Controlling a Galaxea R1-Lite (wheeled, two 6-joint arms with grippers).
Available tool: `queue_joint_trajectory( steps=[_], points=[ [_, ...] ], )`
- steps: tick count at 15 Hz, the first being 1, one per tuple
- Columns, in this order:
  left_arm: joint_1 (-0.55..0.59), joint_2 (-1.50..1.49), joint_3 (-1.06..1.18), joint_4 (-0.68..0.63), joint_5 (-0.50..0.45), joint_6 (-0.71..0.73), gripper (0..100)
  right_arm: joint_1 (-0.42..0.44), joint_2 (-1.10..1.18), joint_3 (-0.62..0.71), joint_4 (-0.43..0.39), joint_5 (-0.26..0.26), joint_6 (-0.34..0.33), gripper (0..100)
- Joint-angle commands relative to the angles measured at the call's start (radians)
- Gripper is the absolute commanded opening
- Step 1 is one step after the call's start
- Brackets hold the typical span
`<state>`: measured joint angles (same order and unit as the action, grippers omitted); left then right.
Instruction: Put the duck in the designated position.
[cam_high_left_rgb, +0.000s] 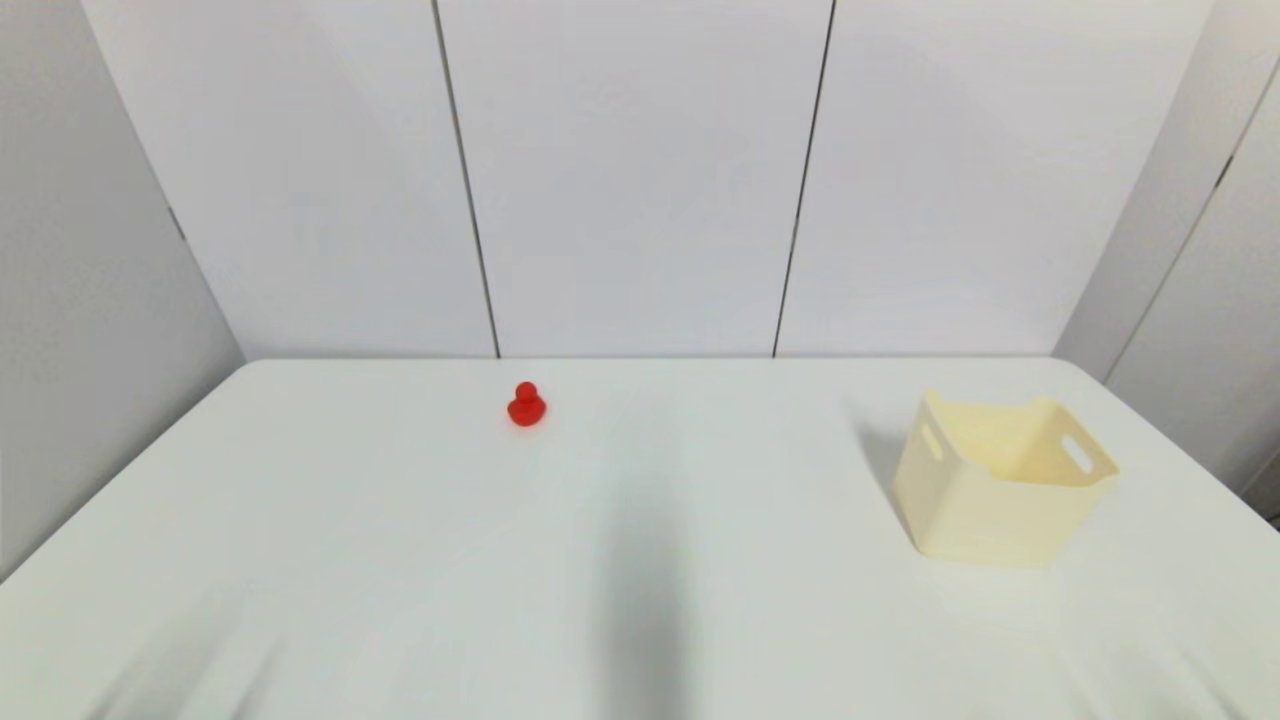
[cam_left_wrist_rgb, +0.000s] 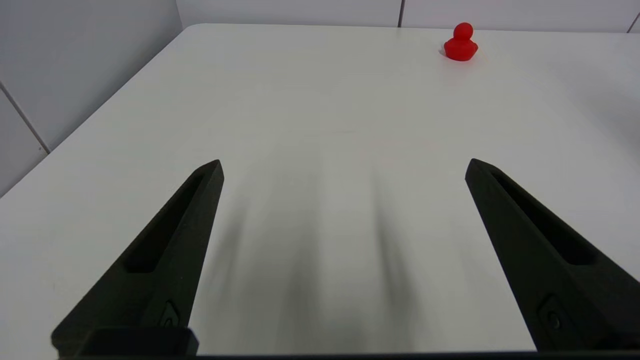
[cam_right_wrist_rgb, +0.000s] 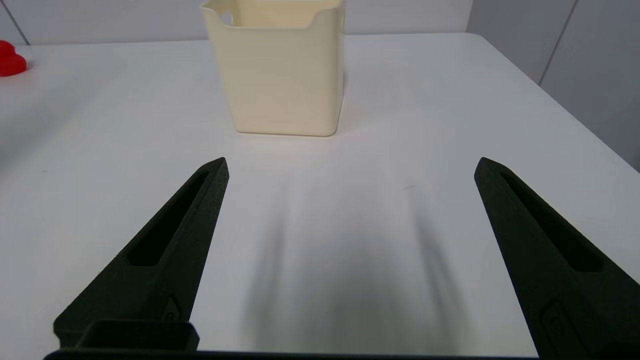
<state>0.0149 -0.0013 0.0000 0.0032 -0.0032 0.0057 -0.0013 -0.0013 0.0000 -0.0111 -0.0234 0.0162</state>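
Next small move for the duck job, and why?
Probably reach the left gripper forward toward the duck. The duck stands alone on the table toward its far left side, well away from the bin on the right. Both grippers are open, low over the near edge and holding nothing; the right gripper faces the bin.

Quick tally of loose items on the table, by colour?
Red: 1, the duck
Cream: 1, the bin
Total: 2
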Motion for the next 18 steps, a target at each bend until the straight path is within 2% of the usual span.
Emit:
queue_joint_trajectory(
  steps=[1,18],
  points=[
    [0.0,0.0,0.0,0.0,0.0,0.0,100,0.0,0.001,0.0,-0.001,0.002,-0.001,100],
    [0.0,0.001,0.0,0.0,0.0,0.0,100,0.0,0.001,0.0,0.0,0.0,0.001,100]
  ],
)
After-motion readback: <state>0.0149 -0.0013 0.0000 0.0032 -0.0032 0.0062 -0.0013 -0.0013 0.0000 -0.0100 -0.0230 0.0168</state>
